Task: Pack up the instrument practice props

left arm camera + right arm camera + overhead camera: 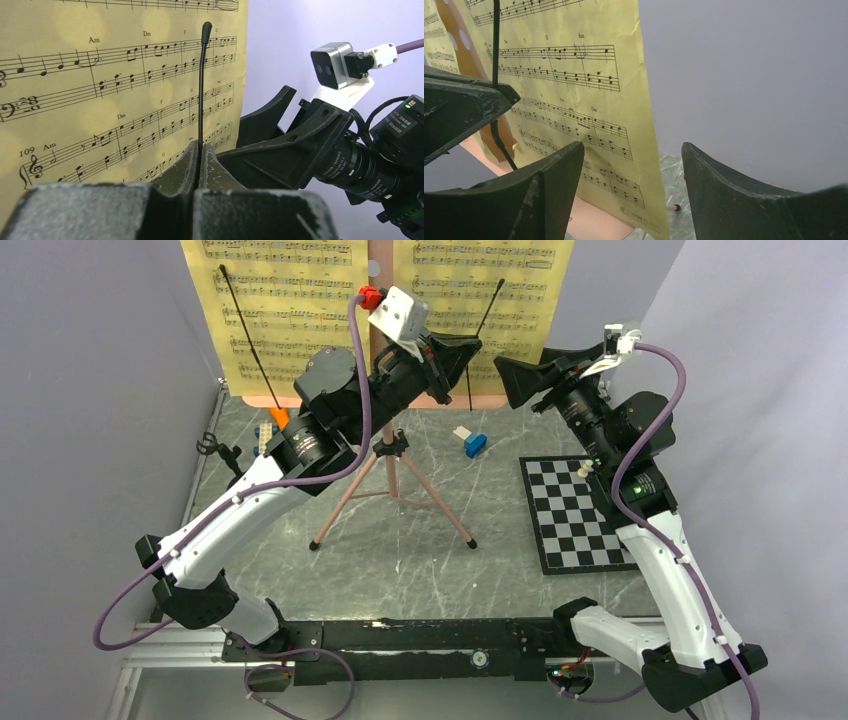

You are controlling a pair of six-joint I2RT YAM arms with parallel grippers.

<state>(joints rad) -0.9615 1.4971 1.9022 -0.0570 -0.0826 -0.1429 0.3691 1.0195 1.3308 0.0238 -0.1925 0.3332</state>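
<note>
Clamping the wire [202, 75], the left gripper [200, 151] shows its grip in its wrist view; overhead shows it too. Right gripper's [631, 146] jaws stand apart beside the sheet [574, 100].

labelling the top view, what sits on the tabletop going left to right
small black mic stand → orange microphone → pink tripod legs → blue and white blocks → chessboard

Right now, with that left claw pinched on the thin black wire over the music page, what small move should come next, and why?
Probably the left gripper should swing the black page-holder wire away from the yellow sheet-music page. Its jaws are shut on that wire, which lies across the page, while the right gripper hangs open at the page's edge, seemingly ready to take it.
</note>
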